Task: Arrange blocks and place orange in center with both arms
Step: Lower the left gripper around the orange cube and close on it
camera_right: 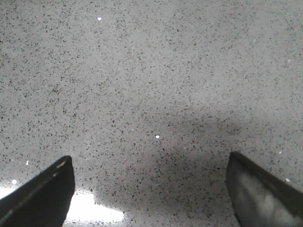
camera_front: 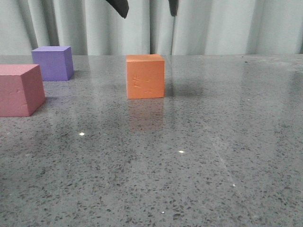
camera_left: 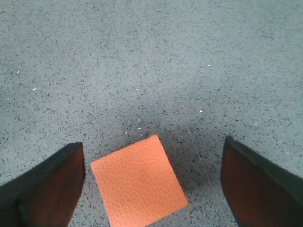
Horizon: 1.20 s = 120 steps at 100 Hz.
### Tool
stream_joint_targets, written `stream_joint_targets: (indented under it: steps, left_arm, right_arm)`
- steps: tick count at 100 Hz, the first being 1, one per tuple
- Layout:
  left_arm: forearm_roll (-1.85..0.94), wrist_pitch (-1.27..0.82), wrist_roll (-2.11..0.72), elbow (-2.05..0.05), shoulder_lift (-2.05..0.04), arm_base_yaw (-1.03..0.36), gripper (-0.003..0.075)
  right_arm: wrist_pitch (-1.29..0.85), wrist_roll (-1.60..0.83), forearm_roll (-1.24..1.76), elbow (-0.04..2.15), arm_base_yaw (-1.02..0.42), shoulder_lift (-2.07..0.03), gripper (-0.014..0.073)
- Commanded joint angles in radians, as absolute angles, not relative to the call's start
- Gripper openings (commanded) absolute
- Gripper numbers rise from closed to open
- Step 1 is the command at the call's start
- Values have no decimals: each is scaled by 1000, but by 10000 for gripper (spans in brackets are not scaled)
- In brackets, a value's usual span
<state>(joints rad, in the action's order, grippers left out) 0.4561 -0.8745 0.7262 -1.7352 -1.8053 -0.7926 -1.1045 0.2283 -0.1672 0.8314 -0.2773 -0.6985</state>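
Note:
The orange cube (camera_front: 145, 76) stands on the grey speckled table near the middle, with faint scuffs on its front face. The purple cube (camera_front: 53, 63) stands at the back left. The pinkish-red cube (camera_front: 20, 90) stands at the left edge, nearer the front. My left gripper (camera_front: 147, 5) hangs open well above the orange cube; only its two black fingertips (camera_front: 120, 7) show at the top. In the left wrist view the gripper (camera_left: 151, 189) is open, and the orange cube (camera_left: 137, 187) lies between the fingers, untouched. My right gripper (camera_right: 151, 189) is open over bare table and holds nothing.
A pale curtain (camera_front: 213, 26) hangs behind the table's far edge. The speckled table (camera_front: 213, 156) shows small bright light reflections.

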Motion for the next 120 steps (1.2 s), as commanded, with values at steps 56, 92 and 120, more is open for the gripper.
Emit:
stream_joint_targets:
  steps: [56, 92, 120]
  left_arm:
    - [497, -903, 819, -1792, -1838, -802, 556]
    - [503, -948, 868, -1792, -1884, -802, 556]
    - [503, -950, 890, -1792, -1904, -802, 556]
  right_arm:
    - [-1054, 223, -183, 855, -273, -697, 634]
    - [-1054, 223, -182, 855, -273, -697, 634]
    - [-1054, 223, -178, 855, -273, -697, 634]
